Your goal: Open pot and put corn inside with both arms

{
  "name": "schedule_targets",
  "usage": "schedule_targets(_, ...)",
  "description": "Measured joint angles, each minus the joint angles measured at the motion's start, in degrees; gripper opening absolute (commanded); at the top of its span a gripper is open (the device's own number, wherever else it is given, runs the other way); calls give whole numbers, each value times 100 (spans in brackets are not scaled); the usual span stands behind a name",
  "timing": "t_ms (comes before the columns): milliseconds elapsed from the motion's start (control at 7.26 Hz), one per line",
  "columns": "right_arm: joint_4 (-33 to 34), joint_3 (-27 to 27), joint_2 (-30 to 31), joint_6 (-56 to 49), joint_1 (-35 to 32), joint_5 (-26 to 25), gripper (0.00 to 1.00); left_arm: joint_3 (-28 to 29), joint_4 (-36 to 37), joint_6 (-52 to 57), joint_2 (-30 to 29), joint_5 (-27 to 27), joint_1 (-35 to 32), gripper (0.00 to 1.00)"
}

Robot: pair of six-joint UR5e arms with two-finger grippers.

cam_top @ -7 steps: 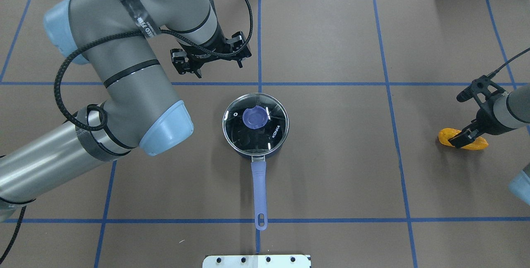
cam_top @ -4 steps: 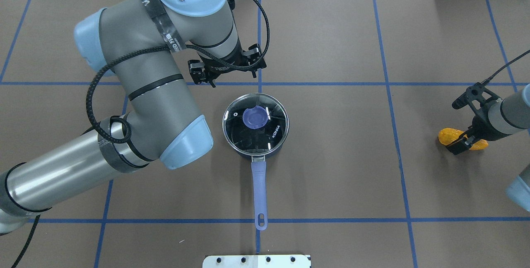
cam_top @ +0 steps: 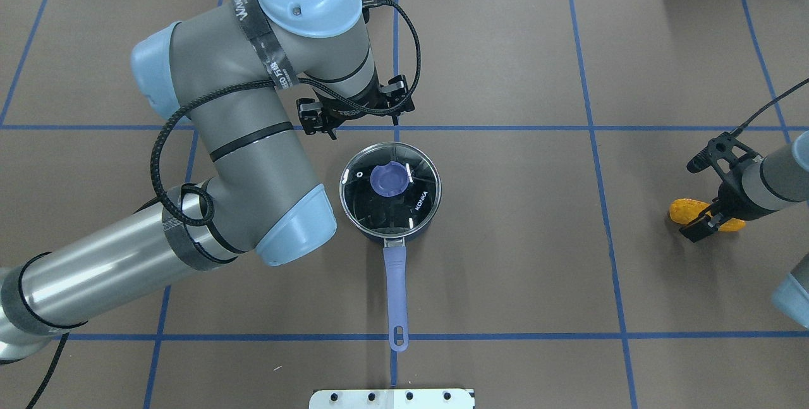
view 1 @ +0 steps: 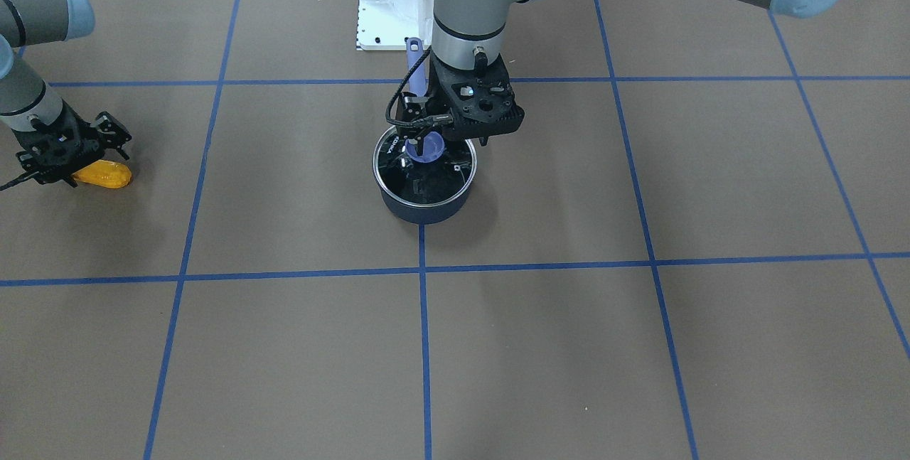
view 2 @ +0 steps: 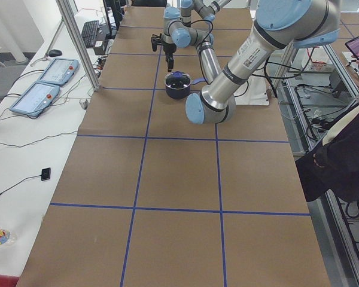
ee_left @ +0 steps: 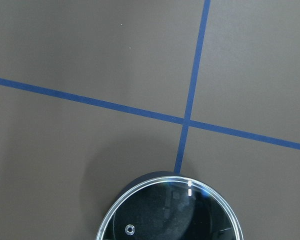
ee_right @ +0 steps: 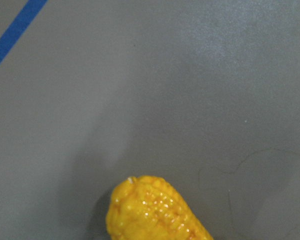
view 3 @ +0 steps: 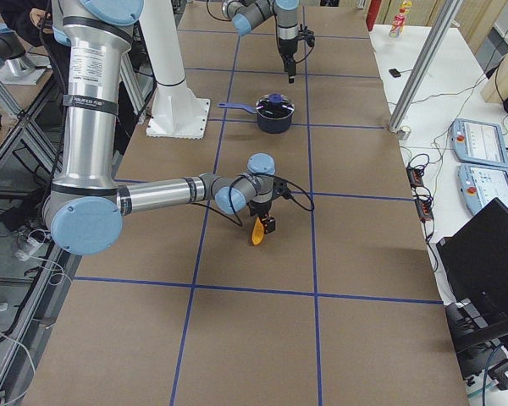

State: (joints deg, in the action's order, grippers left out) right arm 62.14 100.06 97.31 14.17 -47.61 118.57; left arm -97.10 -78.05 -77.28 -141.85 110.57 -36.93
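The dark navy pot (cam_top: 425, 219) stands mid-table with its purple handle (cam_top: 396, 289) pointing toward the robot. The glass lid (cam_top: 417, 200) with its purple knob (cam_top: 389, 179) sits on it. My left gripper (cam_top: 363, 126) hangs open above the lid's far edge and touches nothing; it also shows in the front view (view 1: 451, 140). The left wrist view shows part of the lid and the taped tabletop. The orange-yellow corn (cam_top: 686, 210) lies on the table at far right. My right gripper (cam_top: 706, 219) is low over it, open, with its jaws either side. The corn's tip fills the bottom of the right wrist view (ee_right: 152, 210).
A white base plate (cam_top: 392, 398) sits at the table's near edge. Blue tape lines (cam_top: 493, 128) grid the brown tabletop. The left arm's elbow (cam_top: 291, 225) hangs left of the pot. Control pendants (view 2: 51, 72) lie on a side bench.
My left arm has swung right, bringing its gripper from beyond and left of the pot to over the lid's far edge. My right gripper has shifted slightly over the corn. Pot and corn have not moved.
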Motion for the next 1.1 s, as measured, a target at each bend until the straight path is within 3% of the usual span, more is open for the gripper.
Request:
schedule_targets(275,0,-90,-33,-188,11,3,83,0,0,-5,2,-1,15,98)
schedule_targets(413,0,-119,-53,-257,13,15,64,-1,0,-6,1,-1,28,98)
schedule_targets(688,0,-127,-69,-298,14,64,38,-2,6,-11,0,-1,35,98)
schedule_targets(964,3,-112,-72,-328,-42,140,20,-2,9,-42,5,-7,40,98)
schedule_targets(1101,13,-101,-74,-357,-120,235,16,-2,9,-52,10,-19,46,98)
